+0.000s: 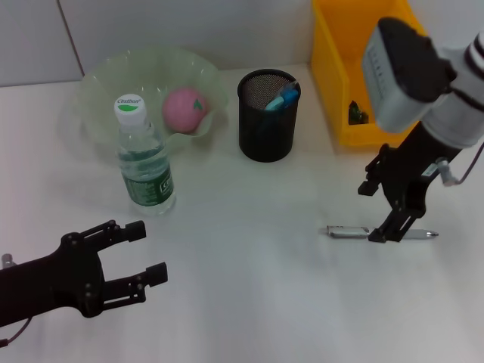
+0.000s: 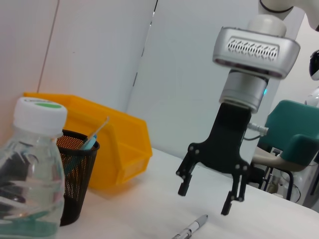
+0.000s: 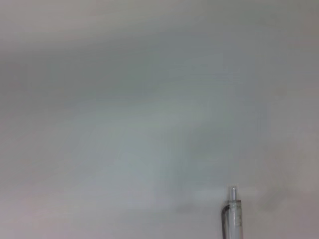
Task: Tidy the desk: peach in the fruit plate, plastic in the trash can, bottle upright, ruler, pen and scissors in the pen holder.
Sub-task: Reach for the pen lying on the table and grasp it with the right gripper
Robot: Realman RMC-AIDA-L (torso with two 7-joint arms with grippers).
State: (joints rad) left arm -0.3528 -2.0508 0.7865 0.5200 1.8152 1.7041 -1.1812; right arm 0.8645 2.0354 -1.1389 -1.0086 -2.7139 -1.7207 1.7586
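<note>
The step in hand appears to be the pen pickup. The pen lies flat on the desk, to the right of and nearer than the pen holder. The right gripper stands over it, jaws spread and released (nothing grasped). Next move, as judged: lower, clench on the barrel, carry to the pen holder. The left gripper is parked open, nearer than the pen holder and to its left.

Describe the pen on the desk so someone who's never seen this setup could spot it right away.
Start at the yellow bin at the desk's back right, then come toward the front to the right gripper, open just above the white desk. The pen lies flat under it: slim, silver and clear, the only loose item on that side.
</note>
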